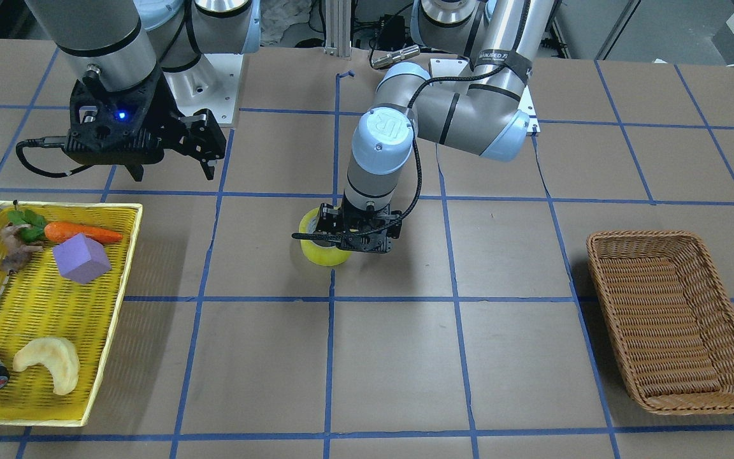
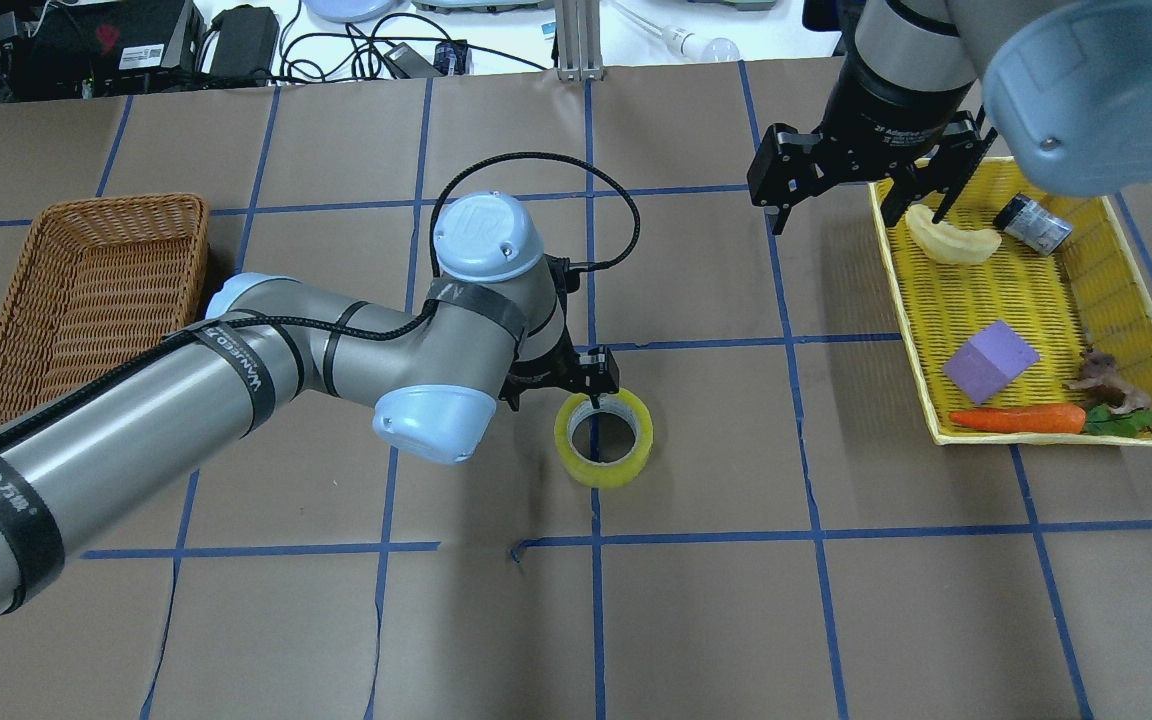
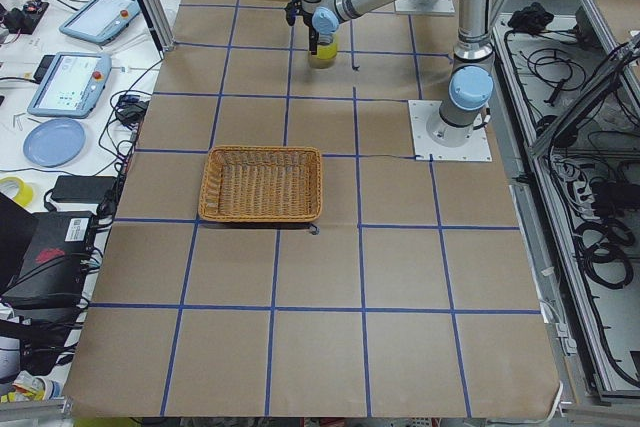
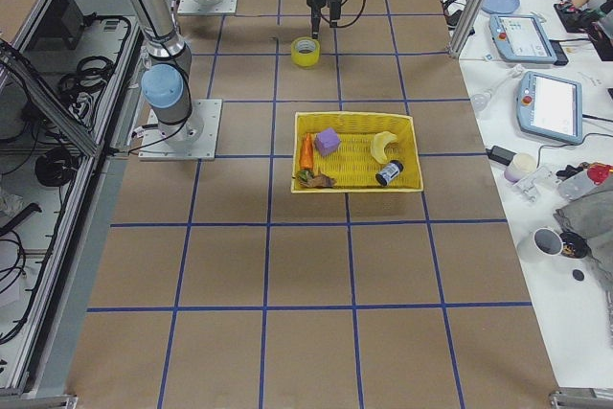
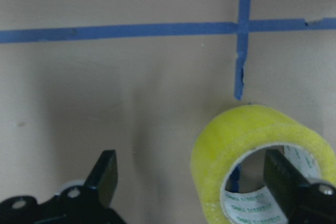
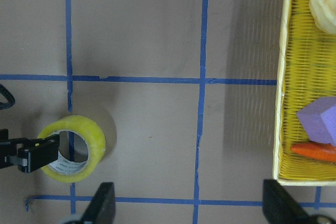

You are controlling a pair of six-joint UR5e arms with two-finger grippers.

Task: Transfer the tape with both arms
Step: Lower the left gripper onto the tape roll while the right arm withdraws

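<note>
The yellow tape roll (image 2: 604, 440) lies flat on the brown table near its middle, with the pale core facing up; it also shows in the front view (image 1: 322, 255) and the left wrist view (image 5: 252, 140). My left gripper (image 2: 581, 392) is low over it and open (image 5: 194, 166). One of its fingers (image 5: 283, 177) is above the roll and the other stands well outside the roll. My right gripper (image 2: 841, 205) is open and empty, raised above the table beside the yellow basket; its wrist view shows the tape (image 6: 73, 148) at the lower left.
A yellow basket (image 2: 904, 300) on my right holds a carrot (image 2: 1016, 418), a purple block (image 2: 991, 360), a pale curved piece (image 2: 951, 240), a grey-black cylinder (image 2: 1033, 224) and a small brown figure. A brown wicker basket (image 2: 86, 290) stands on my left.
</note>
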